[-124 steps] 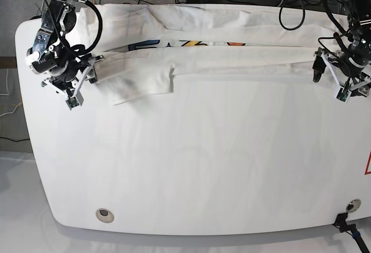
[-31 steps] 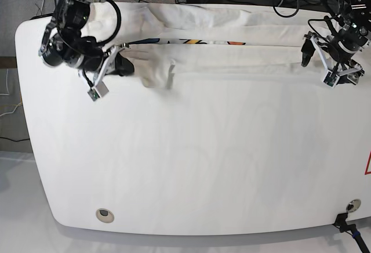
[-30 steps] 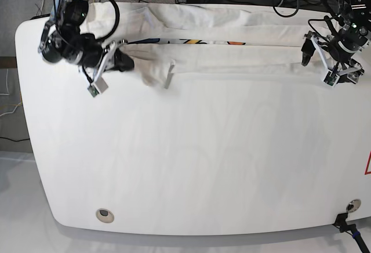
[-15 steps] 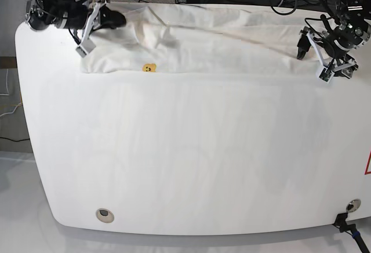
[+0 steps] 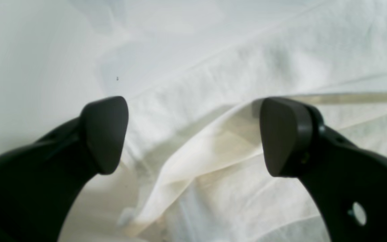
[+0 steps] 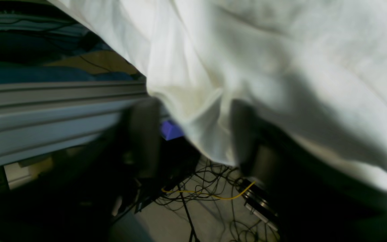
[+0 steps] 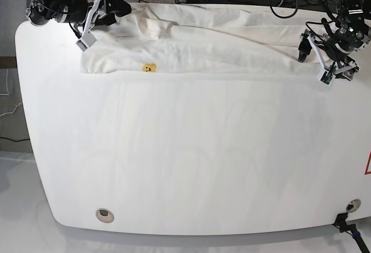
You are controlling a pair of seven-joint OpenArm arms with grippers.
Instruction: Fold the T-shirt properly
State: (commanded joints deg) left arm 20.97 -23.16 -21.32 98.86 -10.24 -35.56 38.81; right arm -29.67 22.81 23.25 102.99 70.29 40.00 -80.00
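Base view, left to right: right fingers [image 7: 110, 10] spread at the counter's [image 7: 191, 160] far edge, a sagging corner of the T-shirt [image 7: 191, 55] between them, grip unconfirmed; the shirt lies as a long rumpled strip from there across to the left fingers [image 7: 313, 47], which stand apart over its other end, a raised crease between the tips. Risk, my judgement: cloth overhanging beside the right fingers could slide off if pulled farther, and a one-sided tug would skew the strip; no brand, label or writing legible.
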